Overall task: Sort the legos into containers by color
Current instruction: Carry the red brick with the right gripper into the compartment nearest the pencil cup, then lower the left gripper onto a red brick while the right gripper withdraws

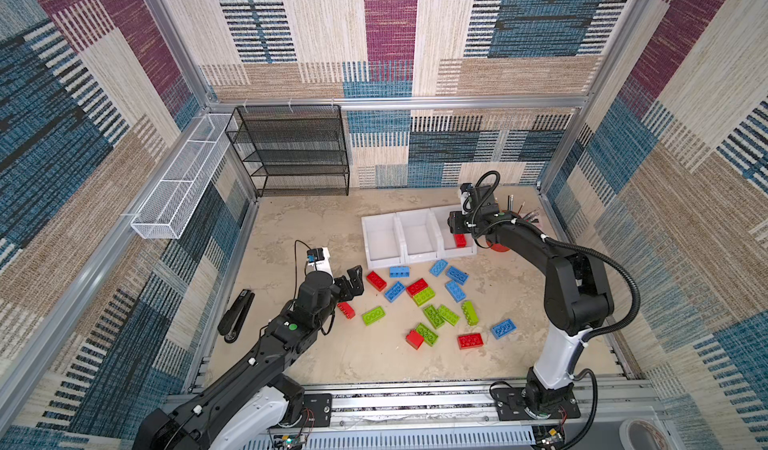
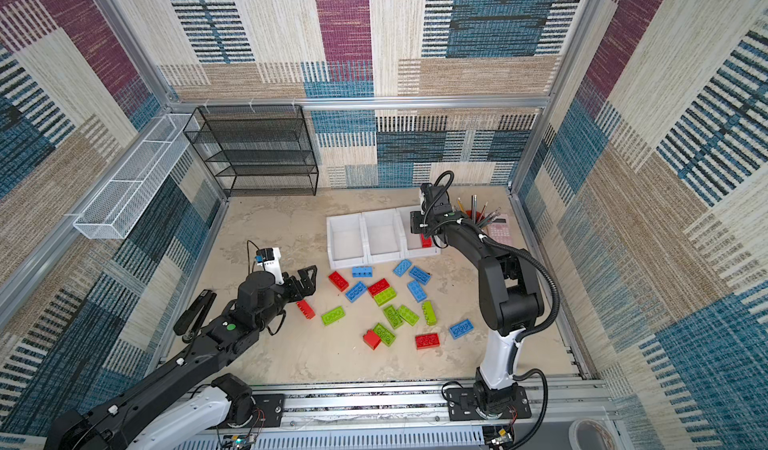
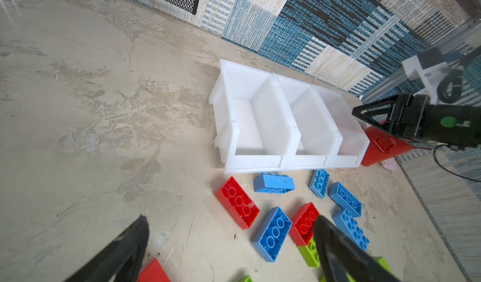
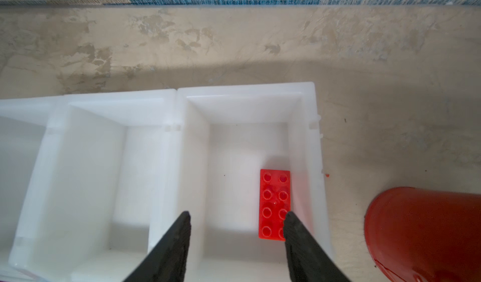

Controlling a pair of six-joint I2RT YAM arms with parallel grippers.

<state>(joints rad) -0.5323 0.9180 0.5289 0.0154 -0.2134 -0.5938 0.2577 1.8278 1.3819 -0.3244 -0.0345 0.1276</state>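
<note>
legos: red 6 | blue 6 | green maybe 6 | containers 3

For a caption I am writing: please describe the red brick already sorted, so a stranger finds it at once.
Find the three joined white containers. In the one beside the red pencil cup, under the right end effector, lies a red lego, studs up. No other brick is inside a container.

- That red brick: glossy, bright against the plain white bins.
- More red lying about, plus lime green bricks and light blue bricks.
- The table: mottled beige, blotchy with paler patches.
- The cup: deep red.
- The shelf, black mesh; the basket, white mesh.
- The walls: woven patchwork of blue, maroon, tan and cream, some patches striped.
</note>
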